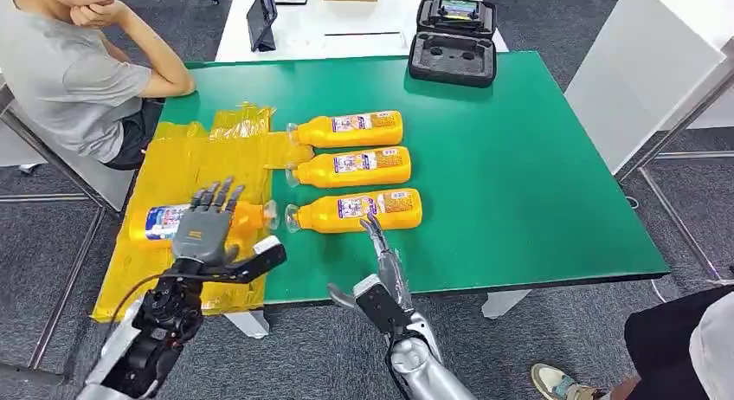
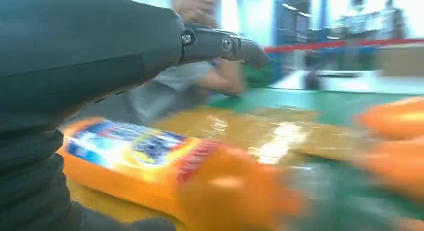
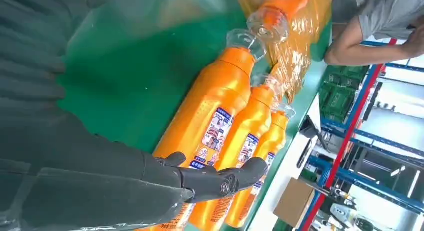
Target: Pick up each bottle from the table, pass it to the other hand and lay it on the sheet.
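One bottle (image 1: pixel 199 221) lies on the yellow sheet (image 1: pixel 186 158) under the left hand (image 1: pixel 208 229) – fingers spread, empty. Three bottles (image 1: pixel 355 167) remain on the green counter (image 1: pixel 519 183); the right hand (image 1: pixel 381 253), open, reaches the nearest.

Right of bottles: bare green table (image 1: pixel 537 183), open to a hand.
Far edge: black case (image 1: pixel 453 41) stands there.
Left: seated person (image 1: pixel 74 71) beside yellow sheet (image 1: pixel 186 158).
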